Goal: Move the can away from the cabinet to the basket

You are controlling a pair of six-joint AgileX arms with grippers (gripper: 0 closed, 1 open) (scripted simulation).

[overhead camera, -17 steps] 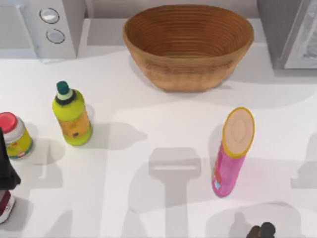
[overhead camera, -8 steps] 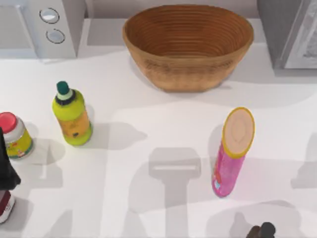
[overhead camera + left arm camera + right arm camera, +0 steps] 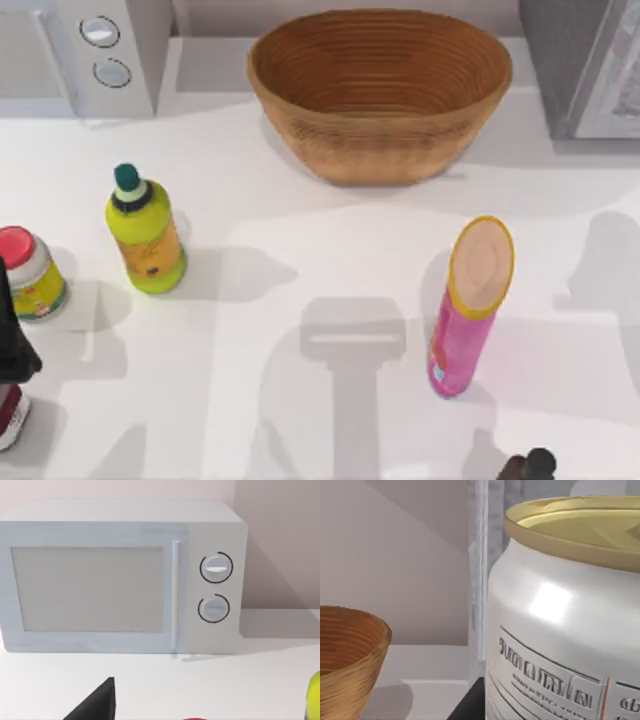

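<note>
A: Can status for you: it stands right in front of the right wrist camera, with the grey cabinet edge just behind it and the basket well apart to one side.

B: What has changed?

A: Look at the top view. The arm shadow on the right of the tabletop has slid from level with the pink tube up toward the cabinet. The tube, the green bottle and the red-lidded jar have not moved. Your left arm is parked at the left edge.

B: Meaning?

A: Your right arm is working at the can, I judge. Whether the right claw is clamped on it I cannot tell. The basket is empty, so you have the carry ahead.

B: How does it sit?

A: Upright, with its long axis vertical, its gold rim on top and its lettering facing the camera.
</note>
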